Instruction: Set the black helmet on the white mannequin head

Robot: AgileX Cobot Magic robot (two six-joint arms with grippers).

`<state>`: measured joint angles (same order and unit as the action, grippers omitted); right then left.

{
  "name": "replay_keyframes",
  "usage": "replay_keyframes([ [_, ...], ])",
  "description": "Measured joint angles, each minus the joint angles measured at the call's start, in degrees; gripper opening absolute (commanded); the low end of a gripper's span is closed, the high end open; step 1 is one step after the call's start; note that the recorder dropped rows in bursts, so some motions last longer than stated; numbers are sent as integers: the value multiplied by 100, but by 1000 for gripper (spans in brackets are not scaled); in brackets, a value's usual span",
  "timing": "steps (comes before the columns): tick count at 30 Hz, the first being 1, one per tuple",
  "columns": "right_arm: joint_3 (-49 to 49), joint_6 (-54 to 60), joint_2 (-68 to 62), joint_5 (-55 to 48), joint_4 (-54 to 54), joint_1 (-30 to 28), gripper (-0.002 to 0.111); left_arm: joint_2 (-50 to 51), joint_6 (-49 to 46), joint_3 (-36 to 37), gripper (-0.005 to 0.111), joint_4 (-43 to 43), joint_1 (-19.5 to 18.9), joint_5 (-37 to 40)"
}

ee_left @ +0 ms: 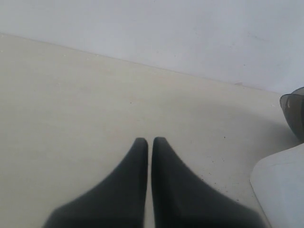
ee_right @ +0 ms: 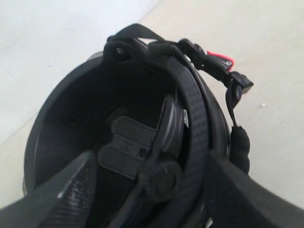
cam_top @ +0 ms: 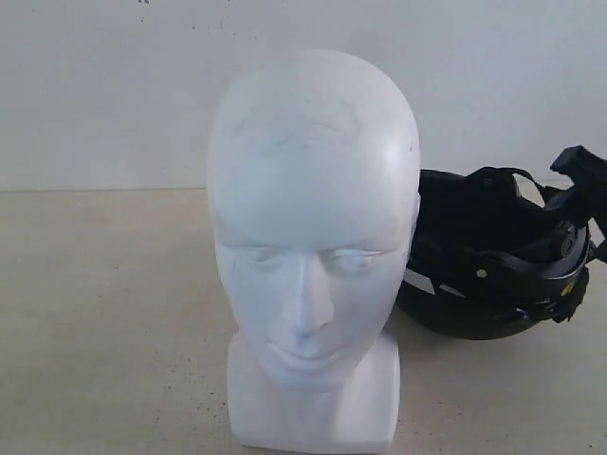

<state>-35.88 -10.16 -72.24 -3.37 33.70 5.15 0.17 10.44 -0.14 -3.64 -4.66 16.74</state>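
- Helmet: upside down, its rim sits between the wide-open right hand's fingers. A grab on the loose strap might let it slip.
- Head: near the closed, empty left hand. A bump might tip it.

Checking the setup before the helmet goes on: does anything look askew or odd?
The black helmet lies upside down, opening upward, straps loose across it, beside the white mannequin head. The head stands upright, faintly scuffed.
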Motion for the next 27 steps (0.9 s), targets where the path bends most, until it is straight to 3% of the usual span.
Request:
replay_keyframes([
  [7,0,0,-450,-44,26,0,59,0,0,0,4,0,0,0],
  [9,0,18,-503,-29,10,0,49,0,0,0,4,0,0,0],
  [13,-10,283,-501,175,-169,0,18,0,0,0,4,0,0,0],
  [16,-10,639,-501,241,-224,0,11,0,0,0,4,0,0,0],
  [18,-10,1016,-501,337,-267,0,15,0,0,0,4,0,0,0],
  [20,-10,1319,-505,541,-312,0,29,0,0,0,4,0,0,0],
  [24,-10,1857,-514,1023,-323,0,65,0,0,0,4,0,0,0],
  [27,-92,2220,-514,1348,-294,0,64,0,0,0,4,0,0,0],
])
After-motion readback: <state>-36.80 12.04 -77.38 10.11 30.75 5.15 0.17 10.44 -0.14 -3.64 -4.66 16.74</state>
